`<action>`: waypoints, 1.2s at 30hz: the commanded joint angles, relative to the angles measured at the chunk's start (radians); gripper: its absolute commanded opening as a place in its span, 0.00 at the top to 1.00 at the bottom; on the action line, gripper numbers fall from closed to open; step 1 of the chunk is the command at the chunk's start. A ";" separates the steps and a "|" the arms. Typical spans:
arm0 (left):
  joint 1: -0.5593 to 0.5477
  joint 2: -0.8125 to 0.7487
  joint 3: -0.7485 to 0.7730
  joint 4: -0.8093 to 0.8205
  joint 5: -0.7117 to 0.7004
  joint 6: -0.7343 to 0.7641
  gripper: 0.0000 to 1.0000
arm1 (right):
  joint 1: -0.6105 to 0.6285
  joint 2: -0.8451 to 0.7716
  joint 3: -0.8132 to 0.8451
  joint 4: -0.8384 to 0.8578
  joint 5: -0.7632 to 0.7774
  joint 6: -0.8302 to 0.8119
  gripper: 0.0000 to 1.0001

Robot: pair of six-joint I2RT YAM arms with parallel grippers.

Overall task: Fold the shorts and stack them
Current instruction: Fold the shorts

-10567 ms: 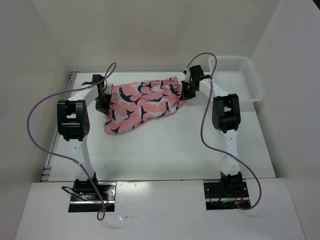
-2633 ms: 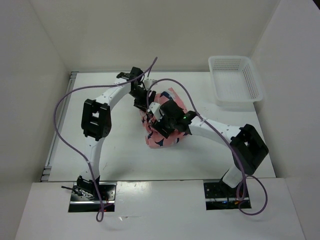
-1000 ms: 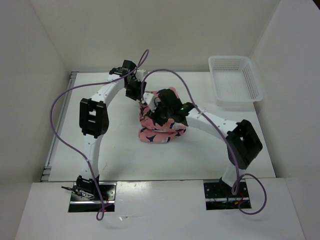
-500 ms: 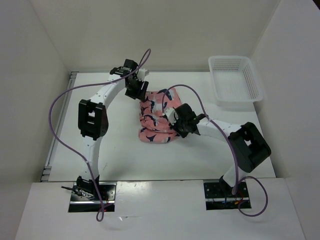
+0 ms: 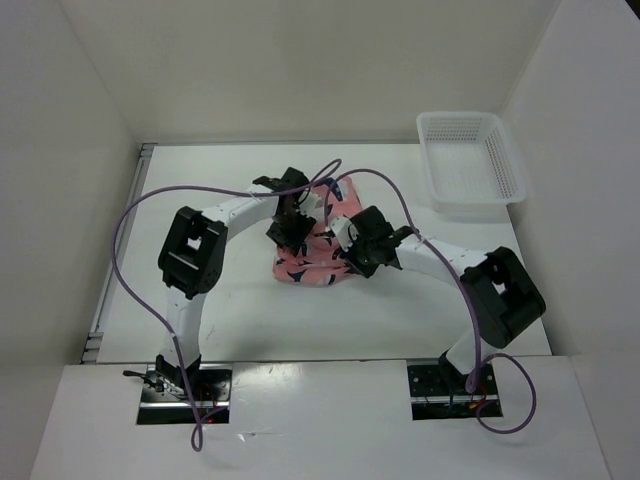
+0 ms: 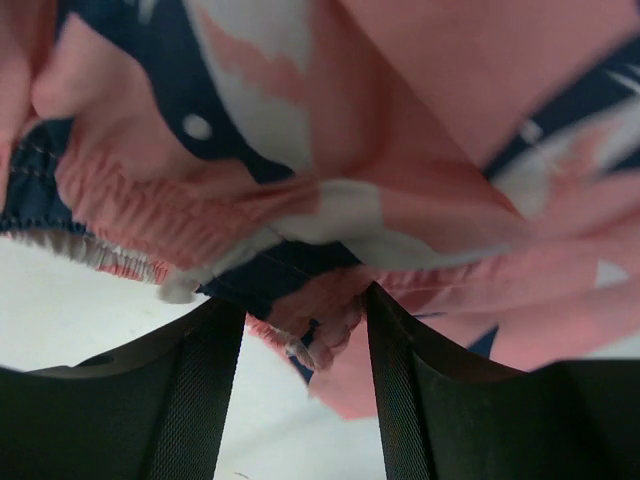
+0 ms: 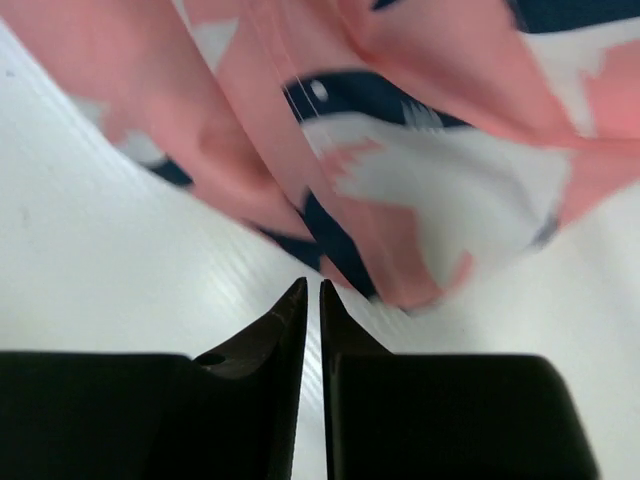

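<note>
The shorts [image 5: 305,268] lie bunched in a salmon-pink heap with navy-and-white fish shapes at the middle of the table. My left gripper [image 5: 290,228] is down on the heap's far left part. In the left wrist view its jaws [image 6: 305,310] stand open, with a crumpled hem of the shorts [image 6: 320,335] hanging between the black fingers [image 6: 200,390]. My right gripper [image 5: 350,252] sits at the heap's right side. In the right wrist view it [image 7: 311,285] is shut with nothing between the tips, which stop just short of the shorts' edge [image 7: 400,280] over bare table.
A white mesh basket [image 5: 468,160] stands at the back right corner. The white table [image 5: 220,310] is walled in at the back and on both sides. Purple cables loop over both arms and over the shorts.
My right gripper has shut and drawn back from on top of the shorts to their right side. My left gripper has come from the far side down onto the heap.
</note>
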 commanded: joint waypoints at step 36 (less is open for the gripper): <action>0.577 -0.397 -0.080 0.194 -0.019 0.004 0.00 | -0.774 -0.385 0.219 0.108 0.099 0.043 0.75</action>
